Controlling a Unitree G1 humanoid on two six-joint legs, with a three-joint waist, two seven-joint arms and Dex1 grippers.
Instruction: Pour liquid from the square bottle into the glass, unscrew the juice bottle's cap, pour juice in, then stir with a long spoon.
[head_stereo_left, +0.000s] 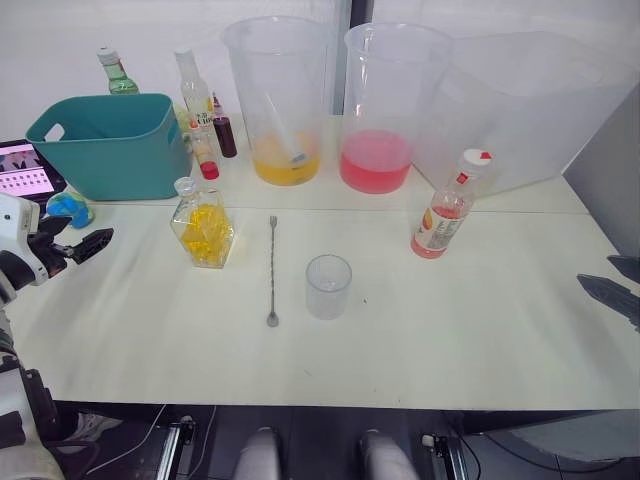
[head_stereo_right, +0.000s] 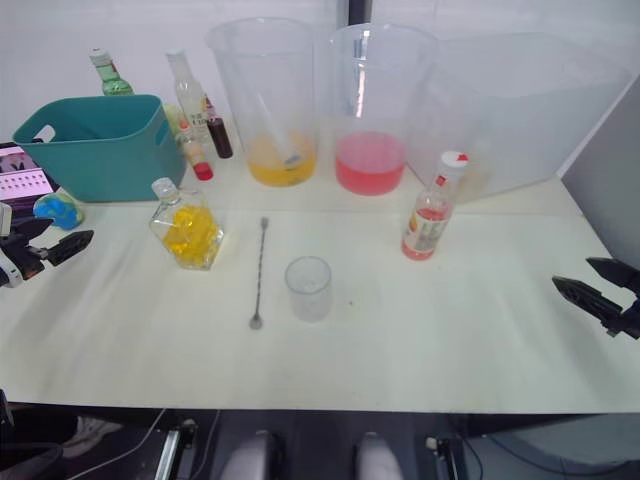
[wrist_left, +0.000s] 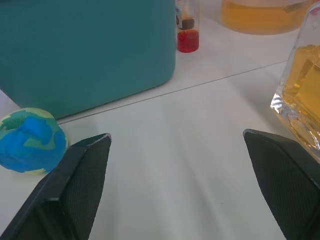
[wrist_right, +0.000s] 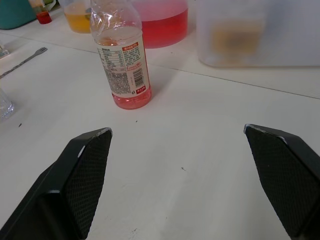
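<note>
The square bottle (head_stereo_left: 203, 229) with yellow liquid and a clear stopper stands left of centre on the table. To its right lies the long spoon (head_stereo_left: 272, 270), bowl toward me, and the empty glass (head_stereo_left: 328, 286) stands just right of it. The juice bottle (head_stereo_left: 446, 210) with pink liquid stands further right, its white cap (head_stereo_left: 477, 157) screwed on. My left gripper (head_stereo_left: 68, 243) hovers open at the table's left edge, well left of the square bottle (wrist_left: 302, 95). My right gripper (head_stereo_right: 598, 291) is open at the right edge, apart from the juice bottle (wrist_right: 123, 60).
A teal bin (head_stereo_left: 108, 142) stands at the back left with a blue-green ball (wrist_left: 31, 140) beside it. Two large beakers, one with yellow liquid (head_stereo_left: 284, 100) and one with pink (head_stereo_left: 386, 110), and a clear tub (head_stereo_left: 540, 105) line the back. Small bottles (head_stereo_left: 205, 130) stand between bin and beakers.
</note>
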